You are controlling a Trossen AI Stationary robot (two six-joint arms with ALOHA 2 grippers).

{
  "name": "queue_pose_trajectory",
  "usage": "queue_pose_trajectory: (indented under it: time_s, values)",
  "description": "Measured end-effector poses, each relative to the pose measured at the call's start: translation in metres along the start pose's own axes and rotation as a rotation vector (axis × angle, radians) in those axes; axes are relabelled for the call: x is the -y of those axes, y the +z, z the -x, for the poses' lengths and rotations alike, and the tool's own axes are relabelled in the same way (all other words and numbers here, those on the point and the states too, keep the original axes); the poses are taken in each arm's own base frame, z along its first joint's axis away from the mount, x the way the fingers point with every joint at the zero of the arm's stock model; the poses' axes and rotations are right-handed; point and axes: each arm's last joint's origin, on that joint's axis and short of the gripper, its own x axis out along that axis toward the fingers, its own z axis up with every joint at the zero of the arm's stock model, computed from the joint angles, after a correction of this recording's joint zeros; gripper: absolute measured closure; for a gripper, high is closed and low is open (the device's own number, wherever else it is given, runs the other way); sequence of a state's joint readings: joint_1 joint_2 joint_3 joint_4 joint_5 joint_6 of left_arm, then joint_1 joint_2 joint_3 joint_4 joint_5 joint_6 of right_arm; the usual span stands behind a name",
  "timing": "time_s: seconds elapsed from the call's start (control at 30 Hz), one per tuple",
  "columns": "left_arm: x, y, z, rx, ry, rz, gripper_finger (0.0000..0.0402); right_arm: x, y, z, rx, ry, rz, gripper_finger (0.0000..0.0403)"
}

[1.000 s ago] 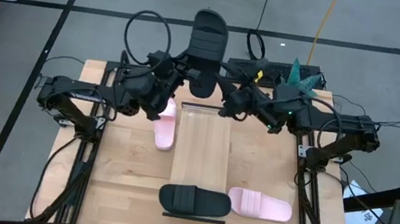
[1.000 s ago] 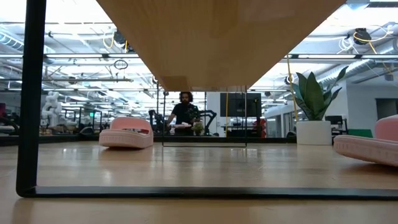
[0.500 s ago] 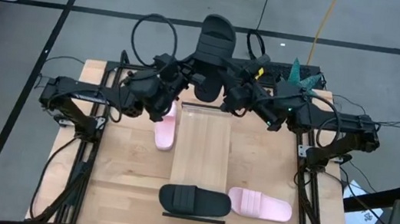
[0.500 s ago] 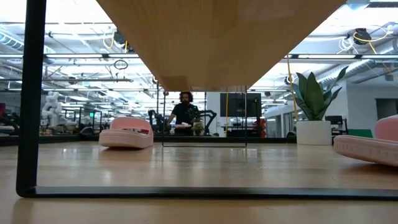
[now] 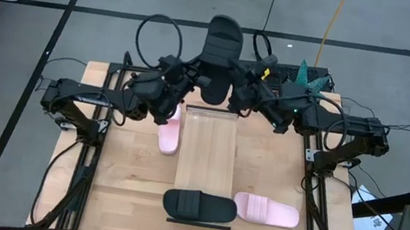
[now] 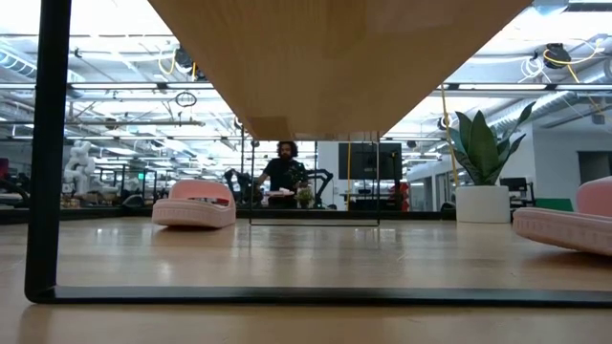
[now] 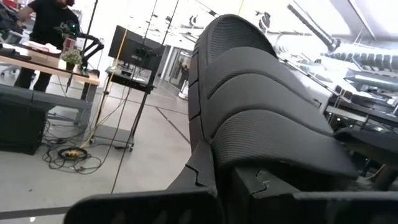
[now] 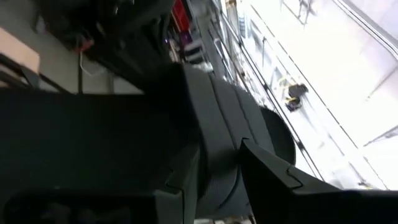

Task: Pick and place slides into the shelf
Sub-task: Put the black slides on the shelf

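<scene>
handoff | black slide (image 5: 219, 53) up in the air past the shelf (image 5: 206, 151) far end | left end effector (image 5: 191, 77) clamped on it, right end effector (image 5: 233, 95) closing around it to share the grip

Even overhead light, soft shadows; the right wrist view is motion-blurred, its windows blown out by glare.

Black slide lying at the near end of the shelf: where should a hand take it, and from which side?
Take the black slide by its wide strap, coming straight down from above. It lies flat, sole down, crosswise at the shelf's near end, so the strap is likely its highest, most grippable part. The pink slide lies close on its right, so keep to the strap's middle.
</scene>
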State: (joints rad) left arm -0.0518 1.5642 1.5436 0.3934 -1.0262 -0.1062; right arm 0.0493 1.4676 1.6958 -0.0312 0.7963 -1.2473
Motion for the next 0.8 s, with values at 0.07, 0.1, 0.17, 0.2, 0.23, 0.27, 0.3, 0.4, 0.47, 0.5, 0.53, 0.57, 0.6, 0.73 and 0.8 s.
queue_pose_trajectory:
  time_s: [0.07,0.1,0.17,0.2,0.23,0.27,0.3,0.4,0.47,0.5,0.53,0.57,0.6,0.73,0.8]
  values:
    - [0.0002,0.0003,0.0,0.002,-0.004,-0.005,0.0401,-0.0004,-0.0019,-0.0025,-0.02,-0.005,0.009,0.03]
    - [0.0003,0.0003,0.0002,0.002,-0.004,-0.006,0.0401,-0.0005,-0.002,-0.0026,-0.021,-0.004,0.009,0.03]
    - [0.0003,0.0001,0.0003,0.0,-0.004,-0.008,0.0401,0.0,-0.0018,-0.0027,-0.018,-0.008,0.006,0.03]
    - [0.0003,0.0,0.0003,0.0,-0.004,-0.011,0.0401,0.0,-0.0017,-0.0027,-0.016,-0.008,0.006,0.03]
    - [0.0004,0.0,0.0005,0.0,-0.004,-0.016,0.0401,0.0,-0.0017,-0.0026,-0.015,-0.007,0.008,0.03]
    - [0.0004,0.0,0.0005,0.0,-0.004,-0.017,0.0401,0.0,-0.0017,-0.0027,-0.015,-0.007,0.009,0.03]
    - [0.0004,0.0,0.0005,0.0,-0.004,-0.017,0.0401,-0.0001,-0.0017,-0.0026,-0.015,-0.007,0.009,0.03]
    - [0.0003,0.0,0.0003,0.0,-0.005,-0.017,0.0401,-0.0001,-0.0015,-0.0025,-0.015,-0.007,0.005,0.0301]
    - [0.0005,0.0,0.0002,-0.001,-0.013,-0.016,0.0401,-0.0001,-0.0015,-0.0024,-0.018,-0.008,0.003,0.031]
    - [0.0007,0.0,0.0002,-0.002,-0.021,-0.016,0.0401,-0.0001,-0.0015,-0.0024,-0.018,-0.008,0.002,0.0318]
    - [0.0009,-0.0001,0.0002,-0.003,-0.028,-0.016,0.0402,-0.0001,-0.0016,-0.0024,-0.019,-0.009,0.002,0.033]
    - [0.001,-0.0001,0.0002,-0.003,-0.031,-0.015,0.0401,0.0,-0.0015,-0.0024,-0.019,-0.009,0.002,0.0345]
    - [0.001,-0.0001,0.0002,-0.003,-0.032,-0.015,0.0401,0.0,-0.0016,-0.0024,-0.019,-0.009,0.002,0.0362]
    - [0.0015,-0.0004,0.0002,-0.007,-0.047,-0.017,0.0401,0.0004,-0.0016,-0.0024,-0.024,-0.014,0.001,0.0393]
    - [0.002,-0.0005,0.0002,-0.008,-0.065,-0.013,0.0397,0.0008,-0.0021,-0.0023,-0.044,-0.022,0.001,0.0397]
